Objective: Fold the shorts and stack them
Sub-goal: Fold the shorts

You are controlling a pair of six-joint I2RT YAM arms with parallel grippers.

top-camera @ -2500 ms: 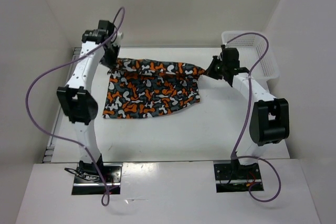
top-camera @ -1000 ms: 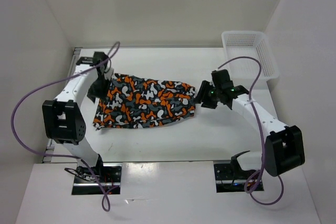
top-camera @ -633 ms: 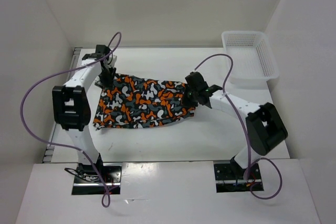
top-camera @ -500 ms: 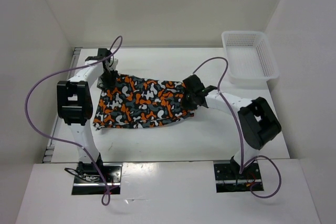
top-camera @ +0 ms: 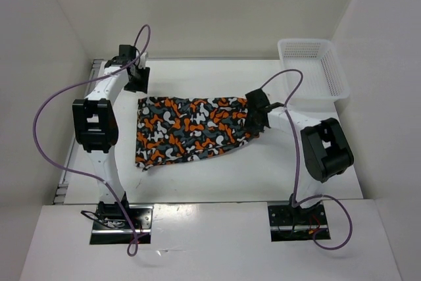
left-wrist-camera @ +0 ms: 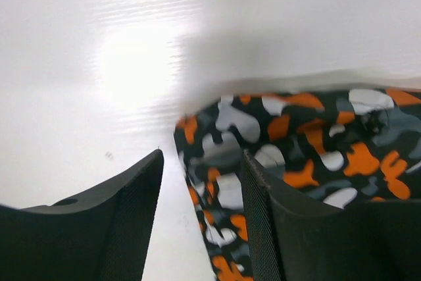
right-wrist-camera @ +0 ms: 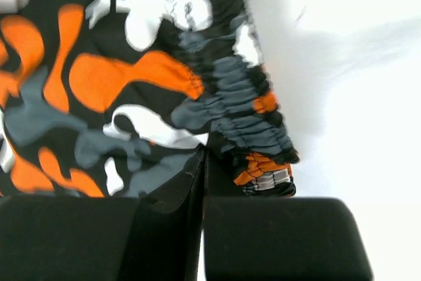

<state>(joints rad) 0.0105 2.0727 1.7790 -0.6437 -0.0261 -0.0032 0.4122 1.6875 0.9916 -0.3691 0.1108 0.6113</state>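
The shorts (top-camera: 193,129) lie spread in the middle of the bench (top-camera: 217,176). From above, neither claw's gap can be read. The wrist cameras show the left gripper (left-wrist-camera: 202,162) wide and empty near the far-left corner, and the right gripper (right-wrist-camera: 202,162) pinched on the shorts' gathered right edge.

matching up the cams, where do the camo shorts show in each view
top external: shorts spread flat mid-table.
left wrist: shorts at lower right, one corner reaching toward centre.
right wrist: shorts fill the upper left and centre, gathered waistband running down the middle.
shared landmark: the white table under the cloth.
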